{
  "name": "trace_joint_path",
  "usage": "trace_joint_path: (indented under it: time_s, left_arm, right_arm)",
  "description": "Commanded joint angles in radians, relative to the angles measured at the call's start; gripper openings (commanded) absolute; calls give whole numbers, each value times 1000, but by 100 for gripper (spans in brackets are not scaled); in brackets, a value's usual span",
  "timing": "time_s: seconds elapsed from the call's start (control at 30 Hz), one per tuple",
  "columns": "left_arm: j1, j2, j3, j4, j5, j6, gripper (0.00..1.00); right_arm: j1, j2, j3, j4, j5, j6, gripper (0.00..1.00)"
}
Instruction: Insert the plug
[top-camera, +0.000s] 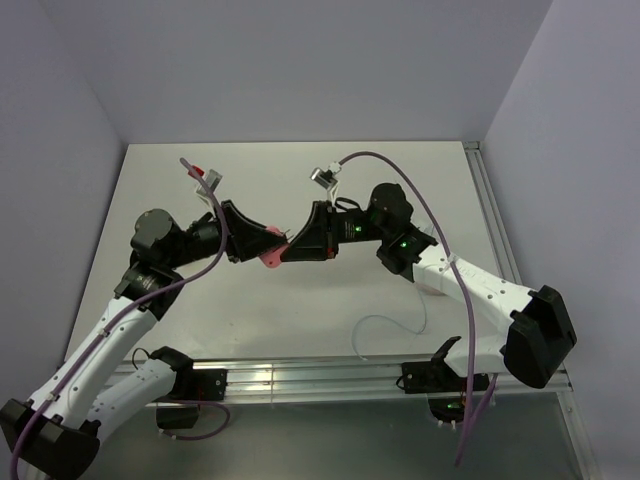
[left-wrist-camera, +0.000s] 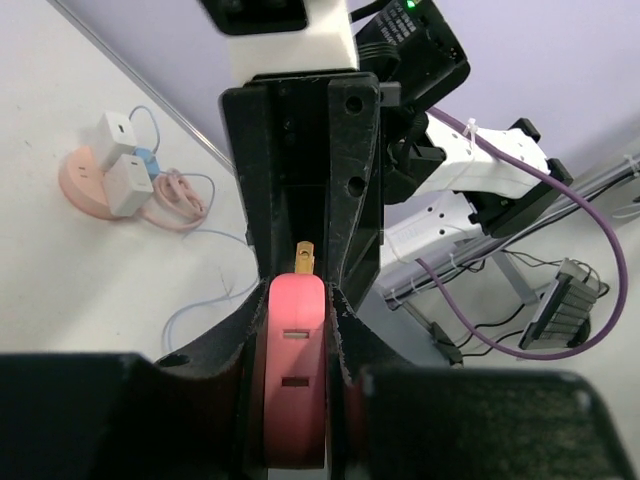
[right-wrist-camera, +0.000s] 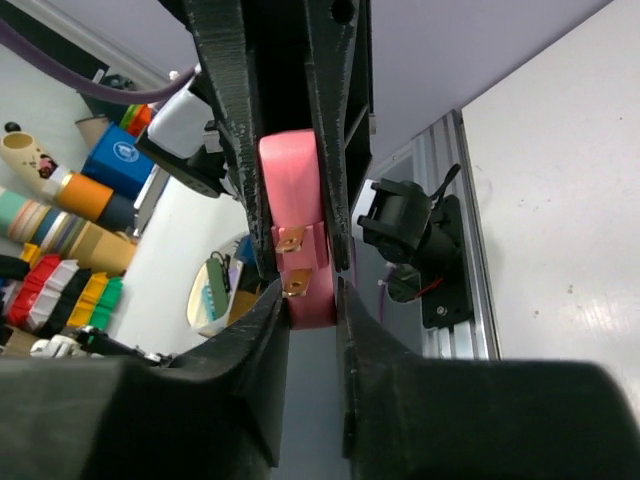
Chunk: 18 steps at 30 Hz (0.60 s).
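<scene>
Plug place: the plug (left-wrist-camera: 147, 157) is in the middle of the left wrist view, held up above the desk (left-wrist-camera: 60, 320). It sits between the two hands, held by both and well apart from the white blocks.
Plug direction: its long axis seems to lie flat, slanting from one hand to the other. It is hard to tell which end faces which hand.
Left hand: the left hand (left-wrist-camera: 297, 330) is clenched on the flat pink plug (right-wrist-camera: 292, 190), which is raised above the desk.
Right hand: the right hand (right-wrist-camera: 312, 310) meets it head-on and is clamped on the same pink plug.
Counts: one plug, two white blocks, one round pink base (left-wrist-camera: 78, 190), one pink coil (left-wrist-camera: 180, 197), one thin white cable (left-wrist-camera: 205, 300), and two gold prongs (right-wrist-camera: 290, 240).
Hidden: the overhead view shows the plug between the hands, and a loop of cable near the right arm. The left wrist view shows a single prong. The pink plug's lower end just shows there.
</scene>
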Motion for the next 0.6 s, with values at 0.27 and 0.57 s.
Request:
trace_joint_path:
  time_s: [0.27,0.57]
  left_arm:
    - [-3,-95,-70,158,-94,-83,52]
    - [-5,-141,-128,217,-172,-133,57]
  right_arm:
    - [20,-38,-39,172,146,84,0]
    - [63,-35,-60,242,257,138,0]
